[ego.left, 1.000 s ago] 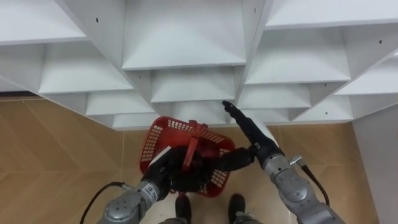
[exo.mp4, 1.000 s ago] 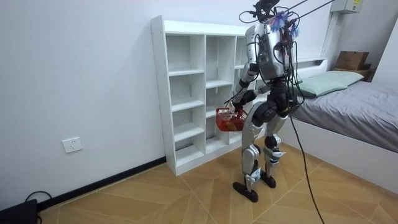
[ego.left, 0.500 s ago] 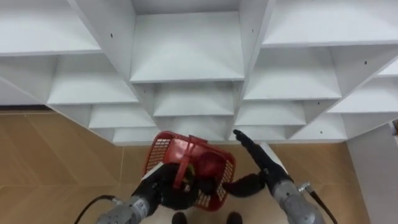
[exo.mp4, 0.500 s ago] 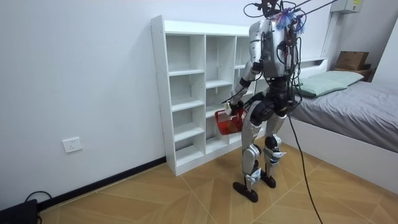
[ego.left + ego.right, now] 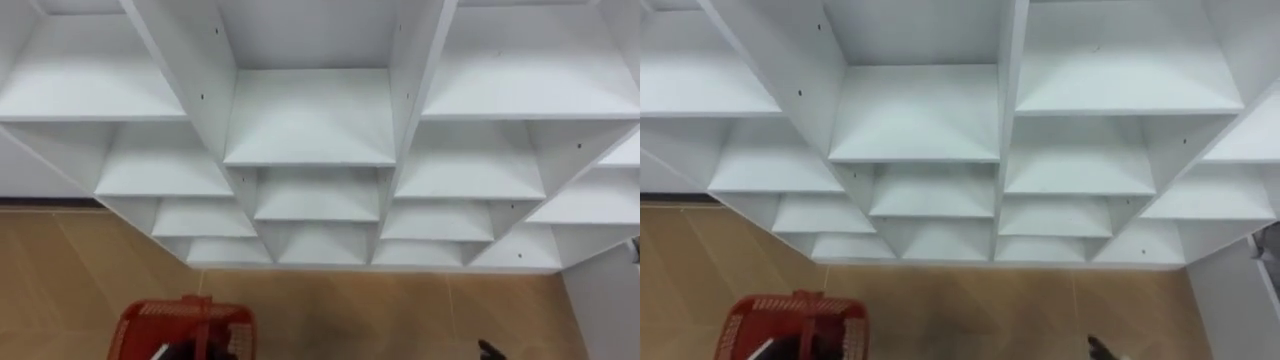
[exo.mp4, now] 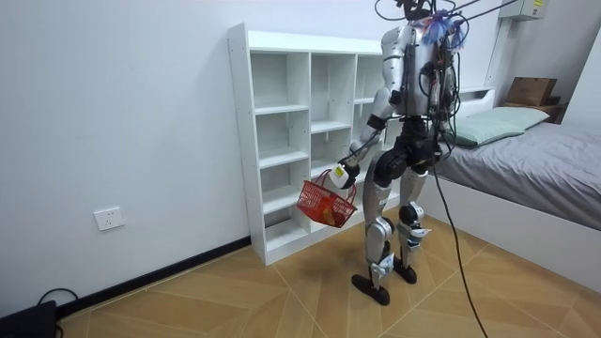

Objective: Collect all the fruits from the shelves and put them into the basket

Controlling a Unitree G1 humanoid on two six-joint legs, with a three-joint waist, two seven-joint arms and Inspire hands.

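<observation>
Basket (image 6: 323,203), red, hangs by its handle from the left robot hand (image 6: 346,175), whose fingers are curled round the handle. It hangs low, just in front of the white closet (image 6: 282,109) and apart from the shelves. What lies inside it cannot be made out. In the eye views the basket's rim lies at lower left. A dark fingertip of the right robot hand (image 5: 489,350) shows at lower right; whether that hand is spread or closed cannot be told. The robot stands upright between closet and bed (image 6: 554,155).
</observation>
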